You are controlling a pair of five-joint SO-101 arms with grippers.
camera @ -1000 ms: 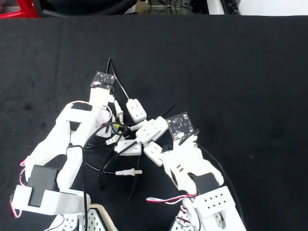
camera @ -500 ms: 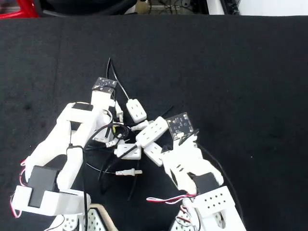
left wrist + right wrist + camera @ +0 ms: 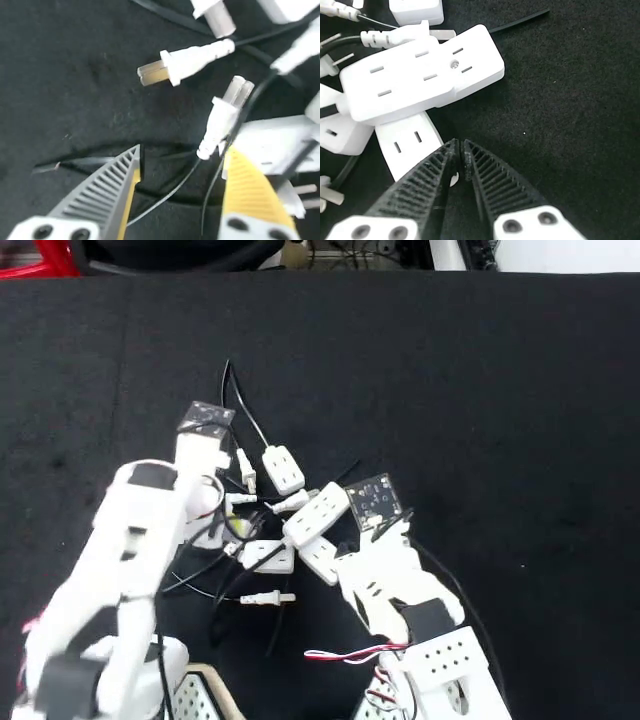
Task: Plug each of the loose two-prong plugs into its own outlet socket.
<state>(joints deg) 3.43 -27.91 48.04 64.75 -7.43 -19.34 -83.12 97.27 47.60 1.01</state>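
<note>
— Across the black matte table (image 3: 520, 390), where's everything?
— Mid-tangle sits the white plastic outlet block (image 3: 420, 75). The white moulded two-prong plug (image 3: 220, 120) lies beside the spread left pincer (image 3: 182, 150). The right pincer (image 3: 459, 145) is pressed together, empty.
— Grip?
— Light, stiff, likely slippery; pinch its body behind the prongs.

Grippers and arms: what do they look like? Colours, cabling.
Left gripper: ribbed fingers, one grey, one yellow, white base. Right gripper: ribbed black fingers, white base. Left arm and right arm: white shells, black motors, black cables; red-and-white wires near the right arm's foot.
</note>
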